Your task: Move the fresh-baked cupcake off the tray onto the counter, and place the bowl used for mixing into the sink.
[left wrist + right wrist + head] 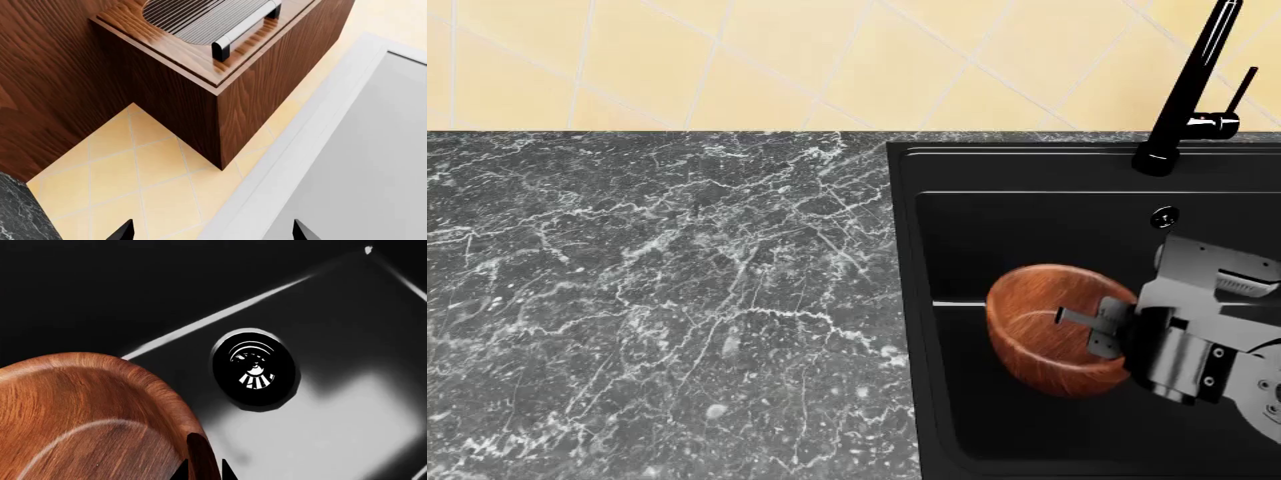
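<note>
Tabletop (654,300): dark grey-black marble with white veining, running from the yellow-tiled wall at its far edge to the sink's left rim; a broad bare stretch lay open in the head view. Cupcake and tray: not visible in any view.

Sink (1028,170): matte black rectangular basin set into the tabletop's right part, black faucet (1194,85) standing at its far rim. Round metal drain (253,367) lay in the basin floor, apart from the bowl, with bare floor around it.

Bowl (1048,335): reddish-brown wood, tilted, within the sink near its left wall; whether it touched the basin floor could not be told.

Right gripper (1094,330): reached in from the basin's right side, fingers (197,455) pinching the bowl's rim wall, one inside and one outside, the narrow gap filled by the wall.

Left gripper (210,232): away from the tabletop, facing the yellow diamond-tiled wall (133,170); only two dark fingertips showed, set wide apart, nothing between them. Nearby: a dark wooden cabinet block (220,75) carrying a ribbed metal piece with a handle, a white panel (347,150), and a corner of marble.
</note>
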You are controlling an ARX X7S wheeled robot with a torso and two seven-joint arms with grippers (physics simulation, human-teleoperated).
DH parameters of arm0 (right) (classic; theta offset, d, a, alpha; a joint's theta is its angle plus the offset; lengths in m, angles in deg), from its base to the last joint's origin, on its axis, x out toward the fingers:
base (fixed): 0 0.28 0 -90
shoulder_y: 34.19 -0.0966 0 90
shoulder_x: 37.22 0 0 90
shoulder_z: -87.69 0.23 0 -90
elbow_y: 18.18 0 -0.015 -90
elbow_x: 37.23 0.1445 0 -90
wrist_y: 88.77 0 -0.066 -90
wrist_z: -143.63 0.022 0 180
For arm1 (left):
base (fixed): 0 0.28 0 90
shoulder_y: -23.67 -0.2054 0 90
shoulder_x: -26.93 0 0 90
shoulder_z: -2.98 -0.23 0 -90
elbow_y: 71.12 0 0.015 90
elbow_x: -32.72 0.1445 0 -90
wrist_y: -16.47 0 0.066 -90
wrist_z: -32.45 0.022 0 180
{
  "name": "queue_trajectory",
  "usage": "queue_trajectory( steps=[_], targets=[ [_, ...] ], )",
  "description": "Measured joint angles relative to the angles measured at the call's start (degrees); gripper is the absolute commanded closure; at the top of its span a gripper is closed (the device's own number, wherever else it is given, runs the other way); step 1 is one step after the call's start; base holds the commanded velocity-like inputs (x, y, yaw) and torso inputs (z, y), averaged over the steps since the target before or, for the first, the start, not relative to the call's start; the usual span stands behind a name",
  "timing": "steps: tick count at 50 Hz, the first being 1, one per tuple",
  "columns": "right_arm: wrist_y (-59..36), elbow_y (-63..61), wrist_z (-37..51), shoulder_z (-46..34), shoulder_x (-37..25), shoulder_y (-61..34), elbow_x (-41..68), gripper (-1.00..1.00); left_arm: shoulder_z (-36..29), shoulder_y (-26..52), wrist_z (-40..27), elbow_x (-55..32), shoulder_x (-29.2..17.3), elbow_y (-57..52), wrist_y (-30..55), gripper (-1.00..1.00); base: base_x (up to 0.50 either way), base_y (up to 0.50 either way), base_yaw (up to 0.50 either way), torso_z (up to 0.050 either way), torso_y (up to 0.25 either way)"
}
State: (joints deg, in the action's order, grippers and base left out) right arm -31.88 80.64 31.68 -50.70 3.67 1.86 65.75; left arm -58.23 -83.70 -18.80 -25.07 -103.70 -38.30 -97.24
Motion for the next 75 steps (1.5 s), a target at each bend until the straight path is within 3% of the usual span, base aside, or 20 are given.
queue_trajectory(
  steps=[7,8,37,48,75],
  targets=[
    [-0.6,0.3,-0.3,-0.4,0.2,-0.1,0.0,1.00,-0.1,0.0,-0.1,0.1,-0.1,0.0,-0.1,-1.00,0.00,0.00,0.00,0.000,0.000],
    [-0.7,0.4,-0.4,-0.4,0.2,-0.1,0.0,-1.00,-0.1,0.0,-0.1,0.1,-0.1,0.0,-0.1,-1.00,0.00,0.00,0.00,0.000,0.000],
    [-2.9,-2.2,-0.2,0.8,-0.9,-2.9,1.2,-1.00,-0.3,-0.3,-0.2,0.3,-0.4,0.1,-0.6,-1.00,0.00,0.00,0.00,0.000,0.000],
    [-6.3,-6.6,1.7,2.2,-1.2,-9.7,2.7,-1.00,-0.5,-0.2,-0.4,0.4,-0.6,0.2,-0.6,-1.00,0.00,0.00,0.00,0.000,0.000],
    [-18.8,-16.2,8.5,0.2,4.9,-28.3,6.4,-1.00,-0.5,-0.8,-0.2,0.6,-0.6,0.2,-1.4,-1.00,0.00,0.00,0.00,0.000,0.000]
  ],
)
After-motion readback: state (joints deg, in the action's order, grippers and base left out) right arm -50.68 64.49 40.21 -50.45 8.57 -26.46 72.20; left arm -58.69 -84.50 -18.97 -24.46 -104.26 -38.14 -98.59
